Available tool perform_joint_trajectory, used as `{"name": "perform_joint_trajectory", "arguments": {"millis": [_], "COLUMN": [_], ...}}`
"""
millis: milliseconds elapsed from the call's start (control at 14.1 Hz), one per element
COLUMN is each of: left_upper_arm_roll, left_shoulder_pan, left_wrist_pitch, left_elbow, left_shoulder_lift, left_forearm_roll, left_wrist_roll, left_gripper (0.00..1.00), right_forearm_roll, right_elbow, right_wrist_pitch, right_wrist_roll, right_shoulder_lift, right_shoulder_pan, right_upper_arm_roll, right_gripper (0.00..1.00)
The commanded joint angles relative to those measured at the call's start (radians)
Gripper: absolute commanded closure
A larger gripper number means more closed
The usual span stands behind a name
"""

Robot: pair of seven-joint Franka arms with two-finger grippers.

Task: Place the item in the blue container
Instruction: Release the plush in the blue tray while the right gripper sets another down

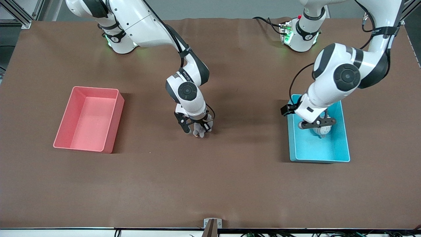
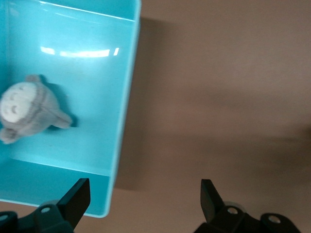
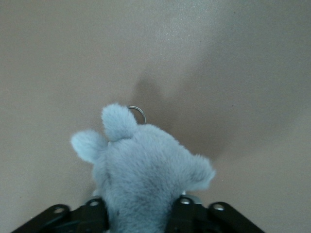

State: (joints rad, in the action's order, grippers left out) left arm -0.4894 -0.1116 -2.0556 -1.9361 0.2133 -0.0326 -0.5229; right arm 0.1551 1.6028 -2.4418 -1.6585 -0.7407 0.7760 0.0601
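Observation:
A grey plush toy (image 1: 201, 129) with small ears and a metal ring (image 3: 146, 165) is clamped in my right gripper (image 1: 198, 129) (image 3: 138, 216), low over the middle of the brown table. The blue container (image 1: 312, 149) stands toward the left arm's end. A second grey plush with a white face (image 1: 323, 131) (image 2: 26, 109) lies inside it. Above this bin hangs my left gripper (image 1: 317, 124) (image 2: 145, 199), open and holding nothing. In the left wrist view one of its fingers is over the bin's wall (image 2: 124, 121) and the other over bare table.
A pink bin (image 1: 88, 121) of the same shape stands toward the right arm's end of the table, with nothing in it. A small bracket (image 1: 212, 223) sits at the table edge nearest the front camera.

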Motion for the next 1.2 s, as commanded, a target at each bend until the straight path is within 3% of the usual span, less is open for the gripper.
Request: {"name": "perform_joint_trajectory", "arguments": {"millis": [0,212,495,707,920,1132], "left_upper_arm_roll": [-0.005,-0.003,0.003,0.003,0.006,0.017], "left_shoulder_pan": [0.067,0.124,0.202,0.266,0.343,0.395], "left_wrist_pitch": [-0.047,-0.135,-0.164,-0.164,-0.166,-0.266], "left_elbow": [0.075,0.121,0.202,0.3,0.472,0.532], "left_shoulder_lift": [0.093,0.165,0.259,0.352,0.49,0.561], "left_forearm_roll": [-0.02,-0.02,-0.021,-0.082,-0.154,-0.155], "left_wrist_roll": [-0.1,-0.237,-0.324,-0.467,-0.647,-0.782], "left_gripper": [0.0,0.0,0.0,0.0,0.0,0.0], "right_forearm_roll": [0.007,0.006,0.011,0.009,0.007,0.0], "right_elbow": [-0.043,-0.084,-0.202,-0.185,-0.138,-0.132], "right_wrist_pitch": [0.013,0.068,0.364,0.522,0.63,0.725], "right_wrist_roll": [-0.012,0.003,0.165,0.438,0.765,1.091], "right_shoulder_lift": [0.0,0.015,0.072,0.167,0.263,0.323], "right_shoulder_pan": [-0.003,-0.035,-0.122,-0.213,-0.34,-0.473], "right_upper_arm_roll": [0.012,0.017,0.017,0.017,0.017,0.018], "right_gripper": [0.0,0.0,0.0,0.0,0.0,0.0]}}
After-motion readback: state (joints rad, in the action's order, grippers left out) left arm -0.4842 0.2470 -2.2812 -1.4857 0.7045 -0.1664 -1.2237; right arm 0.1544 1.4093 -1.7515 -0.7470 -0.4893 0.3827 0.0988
